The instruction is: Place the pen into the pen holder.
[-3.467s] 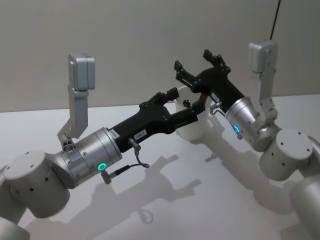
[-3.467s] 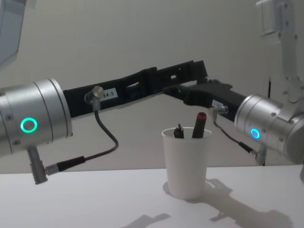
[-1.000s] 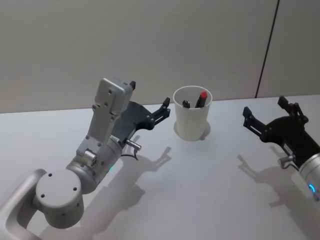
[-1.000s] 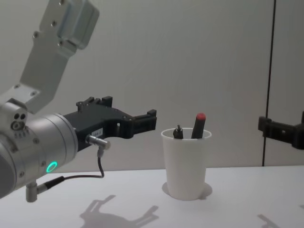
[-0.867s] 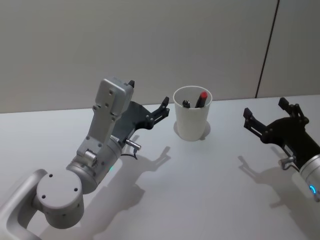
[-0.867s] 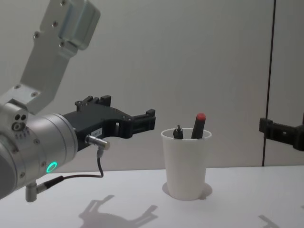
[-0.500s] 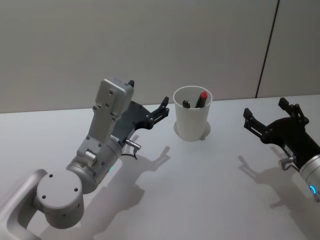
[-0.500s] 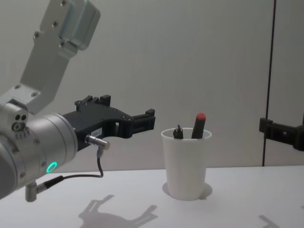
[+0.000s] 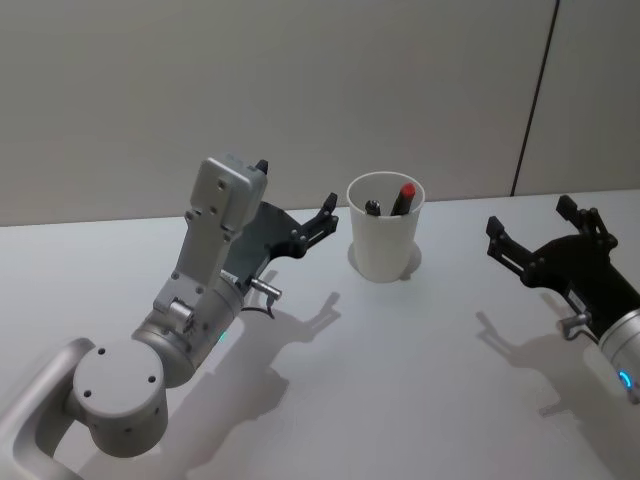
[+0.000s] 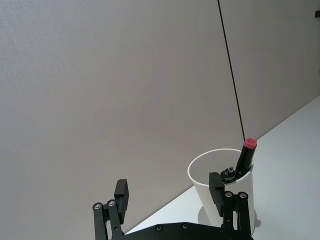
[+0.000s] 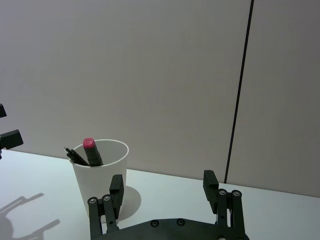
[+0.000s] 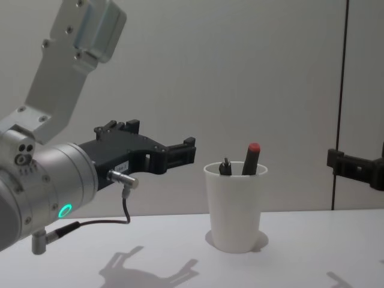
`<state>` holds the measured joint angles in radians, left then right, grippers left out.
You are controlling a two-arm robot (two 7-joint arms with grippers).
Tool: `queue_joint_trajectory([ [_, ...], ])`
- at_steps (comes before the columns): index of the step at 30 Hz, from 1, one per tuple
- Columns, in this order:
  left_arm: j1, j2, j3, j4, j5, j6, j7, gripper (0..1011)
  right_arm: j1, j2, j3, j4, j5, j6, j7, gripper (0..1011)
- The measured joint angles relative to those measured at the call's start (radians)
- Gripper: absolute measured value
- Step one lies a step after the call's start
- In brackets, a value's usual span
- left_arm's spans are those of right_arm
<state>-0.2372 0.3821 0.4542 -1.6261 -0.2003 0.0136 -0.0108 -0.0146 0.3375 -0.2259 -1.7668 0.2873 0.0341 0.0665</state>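
Note:
The pen holder (image 9: 384, 245), a white paper cup, stands upright at the back middle of the table. Two pens stand in it: one with a red cap (image 9: 404, 193) and a dark one (image 9: 371, 207) to its left. The chest view shows the cup (image 12: 235, 207) with the red-capped pen (image 12: 251, 157) sticking out above its rim. My left gripper (image 9: 297, 190) hovers open and empty just left of the cup. My right gripper (image 9: 530, 215) is open and empty well to its right. Each wrist view looks between open fingers at the cup (image 10: 202, 192) (image 11: 84, 182).
The white table (image 9: 400, 380) runs back to a plain grey wall with a dark vertical seam (image 9: 533, 95). My left arm's silver elbow (image 9: 225, 200) rises over the table's left half. Arm shadows fall on the tabletop.
3.5 s ago both grippers met above the cup; they have since drawn back to either side. Over the last second nothing visibly moved.

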Motion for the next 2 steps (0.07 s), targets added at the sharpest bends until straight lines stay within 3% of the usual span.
queue_joint_trajectory([
  [2, 0.0, 0.0, 0.0, 0.0, 0.0, 0.0, 0.0, 1001, 0.0, 0.0, 0.0, 0.0, 0.0, 0.0, 0.0, 1002],
])
